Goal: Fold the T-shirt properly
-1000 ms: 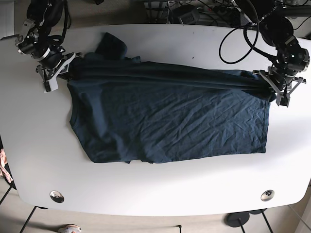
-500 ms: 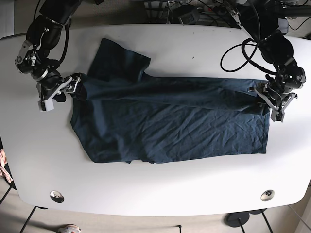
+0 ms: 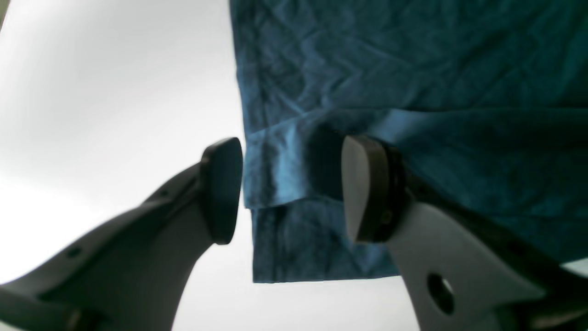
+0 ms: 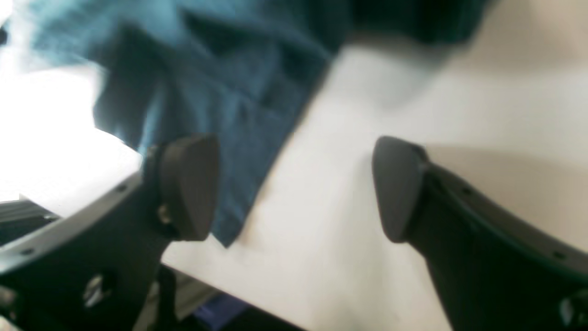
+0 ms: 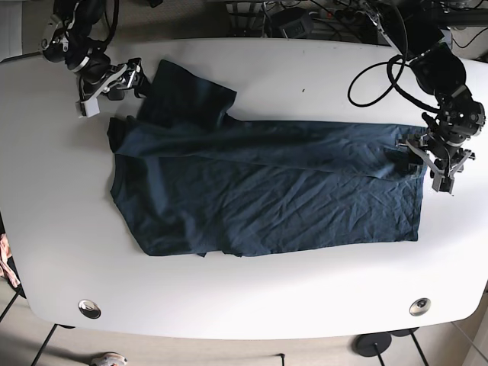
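Note:
The dark blue T-shirt [image 5: 267, 191] lies spread on the white table [image 5: 252, 297], with its far long edge folded toward the middle and a sleeve [image 5: 187, 91] sticking out at the far left. My left gripper [image 5: 433, 160] is at the shirt's right edge. In the left wrist view it [image 3: 289, 188] is open, with the folded hem [image 3: 275, 170] lying between the jaws. My right gripper [image 5: 114, 82] is beside the sleeve at the far left. In the blurred right wrist view it [image 4: 294, 188] is open and empty over bare table, with cloth [image 4: 220, 69] just ahead.
Cables and equipment [image 5: 320, 19] crowd the far edge of the table. Two round metal grommets [image 5: 89, 308] [image 5: 419, 306] sit near the front edge. Bare table surrounds the shirt on all sides.
Both grippers have let go of the shirt's far edge, which now lies folded on the shirt. My right arm has moved away to the far left by the sleeve. The left gripper shifted slightly right.

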Robot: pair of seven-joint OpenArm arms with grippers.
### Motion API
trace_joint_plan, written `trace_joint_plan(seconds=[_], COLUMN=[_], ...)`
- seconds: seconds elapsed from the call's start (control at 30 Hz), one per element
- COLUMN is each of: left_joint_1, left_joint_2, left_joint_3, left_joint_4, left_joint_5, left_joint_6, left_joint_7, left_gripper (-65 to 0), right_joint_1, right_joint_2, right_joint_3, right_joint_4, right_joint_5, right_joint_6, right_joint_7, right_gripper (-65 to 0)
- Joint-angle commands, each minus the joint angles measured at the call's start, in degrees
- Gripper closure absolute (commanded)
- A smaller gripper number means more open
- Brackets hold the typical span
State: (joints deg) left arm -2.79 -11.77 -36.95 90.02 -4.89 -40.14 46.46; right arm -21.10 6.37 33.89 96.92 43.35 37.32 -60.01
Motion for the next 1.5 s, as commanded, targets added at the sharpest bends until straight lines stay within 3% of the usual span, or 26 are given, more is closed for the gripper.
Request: trace_joint_plan(seconds=[0.03,0.23,0.4,0.47,0.57,0.6,0.63,0.7,0.83,0.97,1.2,1.33,1.5], left_joint_1=[-1.04,-0.95,-0.86,-0.86,-0.86,-0.86,-0.86,-0.86,-0.86,-0.77,0.72,0.72,1.95], left_joint_2=[-1.20,-1.20,-1.20,-1.20,-1.20,-1.20,-1.28,-1.28,-1.28,-1.28,-1.37,-1.46,-1.55], left_joint_3=[-0.19,-0.19,-0.55,-0.63,-0.63,-0.63,-0.63,-0.63,-0.63,-0.63,-0.55,-0.63,-0.63], left_joint_4=[0.84,0.84,0.84,0.84,0.84,0.84,0.84,0.84,0.84,0.75,0.75,0.75,0.75], left_joint_5=[-0.52,-0.52,-0.52,-0.52,-0.52,-0.52,-0.52,-0.52,-0.52,-0.43,-0.43,-0.43,-0.43], left_joint_6=[0.14,0.14,0.14,0.14,0.14,0.14,0.14,0.14,0.14,0.14,0.14,0.14,0.14], left_joint_7=[-1.58,-1.58,-1.58,-1.58,-1.58,-1.58,-1.58,-1.58,-1.58,-1.58,-1.49,-1.49,-1.67], left_gripper=[-32.5,-32.5,-32.5,-32.5,-32.5,-32.5,-32.5,-32.5,-32.5,-32.5,-32.5,-32.5,-32.5], right_joint_1=[-0.04,-1.18,-1.01,-0.92,-0.92,-0.92,-0.92,-1.18,-0.39,10.77,28.53,31.96,32.58], right_joint_2=[-0.35,-0.79,-0.79,-0.70,-0.44,-0.35,-0.26,-0.26,-0.26,1.32,5.45,8.09,10.90], right_joint_3=[-0.53,-10.99,-14.59,-16.26,-16.97,-16.97,-16.88,-16.79,-16.88,-16.88,-17.05,-16.97,-16.79], right_joint_4=[0.44,0.17,-1.32,-3.17,-4.13,-3.87,-2.64,2.72,12.66,14.24,-1.23,-9.32,-11.17], right_joint_5=[-1.29,-1.46,-1.46,-1.46,-1.46,-1.38,-1.11,-1.11,-1.02,-1.38,-1.38,-1.38,-1.46], right_joint_6=[0.17,-0.35,-0.35,-0.35,-0.35,-0.35,-0.27,-0.09,-0.18,-0.35,-0.44,-0.35,-0.35], right_joint_7=[0.18,0.36,1.50,3.79,5.55,5.55,5.46,5.20,5.20,2.29,0.01,0.27,2.73], right_gripper=[-48.7,-48.5,-46.5,-35.0,-4.3,-1.0,-4.6,-1.7,-2.2,-2.2,-2.2,-2.2,-2.7])
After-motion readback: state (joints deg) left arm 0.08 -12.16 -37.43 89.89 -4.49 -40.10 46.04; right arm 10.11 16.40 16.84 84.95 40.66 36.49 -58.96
